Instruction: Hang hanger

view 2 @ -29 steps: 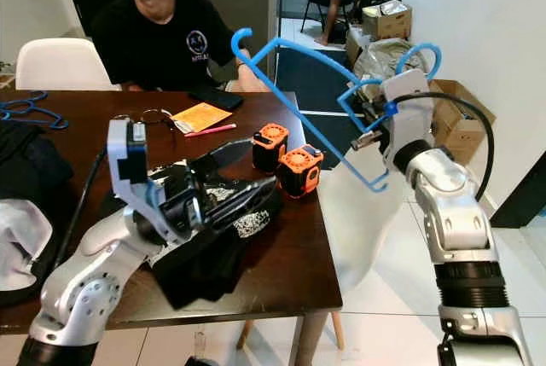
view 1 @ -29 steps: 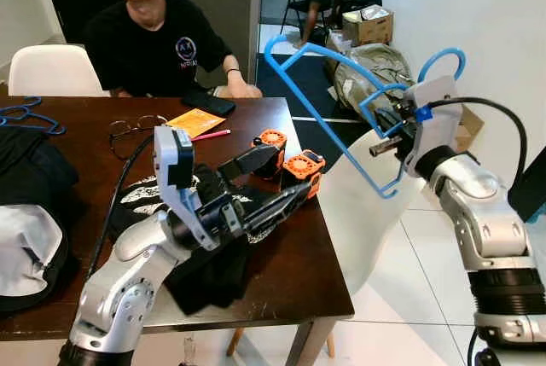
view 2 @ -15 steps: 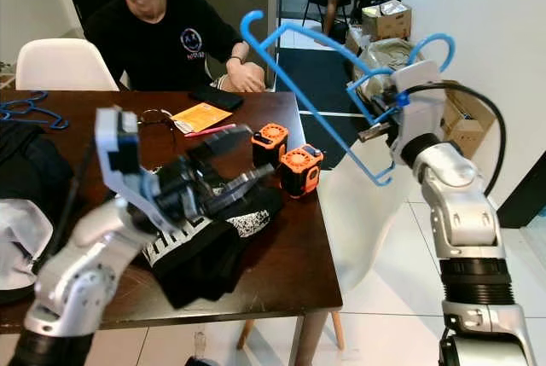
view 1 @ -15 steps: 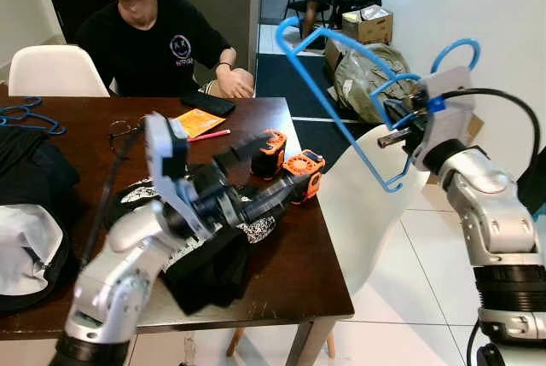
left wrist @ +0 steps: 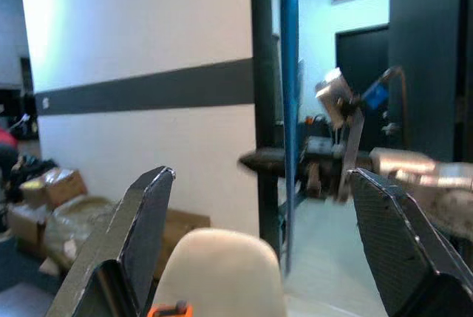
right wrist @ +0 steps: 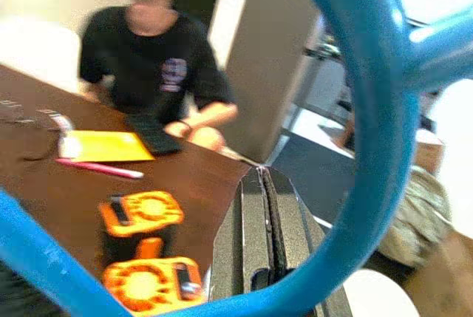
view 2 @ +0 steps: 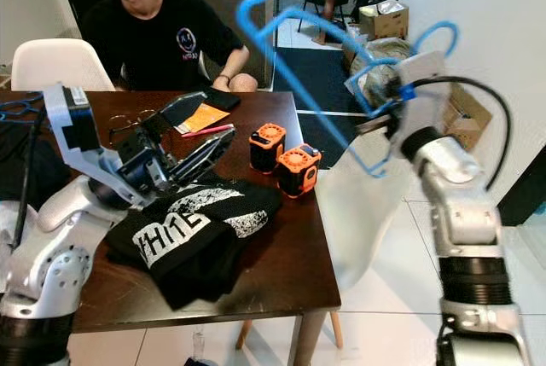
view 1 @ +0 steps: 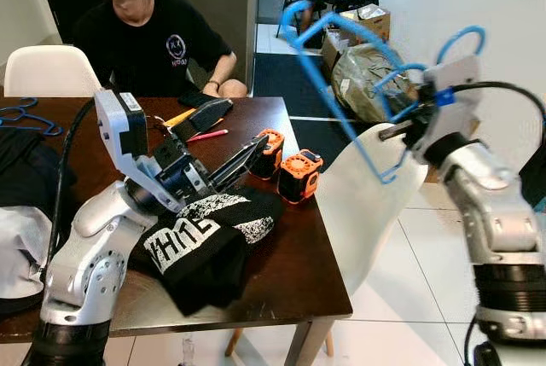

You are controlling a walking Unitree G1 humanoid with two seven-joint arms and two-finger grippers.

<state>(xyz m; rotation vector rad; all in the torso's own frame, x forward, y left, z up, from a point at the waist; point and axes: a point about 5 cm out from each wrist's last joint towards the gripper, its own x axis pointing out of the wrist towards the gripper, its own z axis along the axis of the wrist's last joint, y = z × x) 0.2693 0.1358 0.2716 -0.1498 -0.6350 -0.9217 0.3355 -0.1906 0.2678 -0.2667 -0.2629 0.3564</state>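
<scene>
Shirt (view 1: pixel 200 242) on table (view 1: pixel 299 272), left

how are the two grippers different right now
The left gripper is open and holds nothing; the right gripper is shut on the blue hanger. The left one hovers over the table above the black shirt; the right one is raised off to the table's side, above a white chair. Both have two long black fingers.
</scene>
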